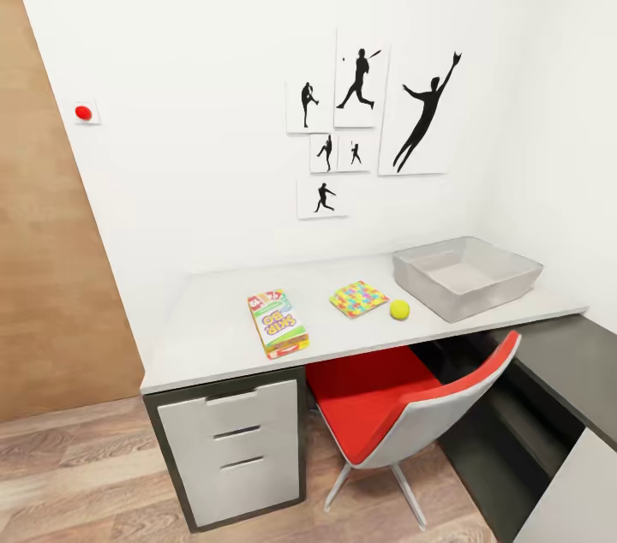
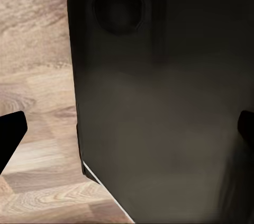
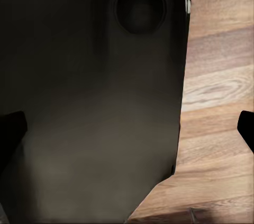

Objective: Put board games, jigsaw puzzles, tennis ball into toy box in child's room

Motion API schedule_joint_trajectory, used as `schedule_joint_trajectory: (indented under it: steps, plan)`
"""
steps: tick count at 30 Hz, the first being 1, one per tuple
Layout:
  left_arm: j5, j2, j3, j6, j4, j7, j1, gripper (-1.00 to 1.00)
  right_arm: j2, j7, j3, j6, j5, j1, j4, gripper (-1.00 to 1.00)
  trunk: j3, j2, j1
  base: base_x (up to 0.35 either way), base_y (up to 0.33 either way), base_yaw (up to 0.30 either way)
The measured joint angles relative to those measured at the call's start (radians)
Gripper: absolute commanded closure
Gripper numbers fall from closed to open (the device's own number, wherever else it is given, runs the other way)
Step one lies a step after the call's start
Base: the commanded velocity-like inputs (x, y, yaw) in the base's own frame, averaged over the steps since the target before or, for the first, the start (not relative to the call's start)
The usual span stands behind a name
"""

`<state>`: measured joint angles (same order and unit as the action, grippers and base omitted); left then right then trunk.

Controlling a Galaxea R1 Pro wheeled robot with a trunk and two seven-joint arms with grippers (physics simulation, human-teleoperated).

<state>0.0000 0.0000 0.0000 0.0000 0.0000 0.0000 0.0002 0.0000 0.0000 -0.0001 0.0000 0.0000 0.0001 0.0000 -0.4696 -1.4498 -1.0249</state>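
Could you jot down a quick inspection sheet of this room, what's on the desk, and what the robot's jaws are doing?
Surface: table, pale grey top, white drawers below.
Job's things: Skip-Bo board game flat near front edge; jigsaw puzzle beside tennis ball, apart; toy box at the right end, looks empty.
Clutter: nothing seen.
Grippers: left gripper and right gripper jaws spread, nothing between, over dark robot body and wood floor.
Cables: nothing seen.
Surroundings: red chair tucked under; silhouette pictures; white walls.
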Motion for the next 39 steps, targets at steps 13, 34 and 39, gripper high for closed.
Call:
schedule_joint_trajectory:
  steps: [13, 34, 39]
  plan:
    - [0.000, -0.010, 0.000, -0.004, -0.003, 0.000, -0.002, -1.00, 0.021, -0.003, -0.002, -0.002, -0.004, -0.002, -0.003, -1.00, 0.000, 0.000, 0.000, 0.000, 0.000, 0.000]
    - [0.000, -0.008, -0.001, -0.004, -0.003, 0.000, -0.002, -1.00, 0.021, -0.003, -0.002, -0.006, -0.008, -0.002, -0.003, -1.00, 0.000, 0.000, 0.000, 0.000, 0.000, 0.000]
    - [0.000, -0.008, 0.002, -0.004, -0.003, 0.000, -0.002, -1.00, 0.026, -0.003, -0.001, -0.006, -0.005, -0.002, -0.003, -1.00, 0.000, 0.000, 0.000, 0.000, 0.000, -0.021]
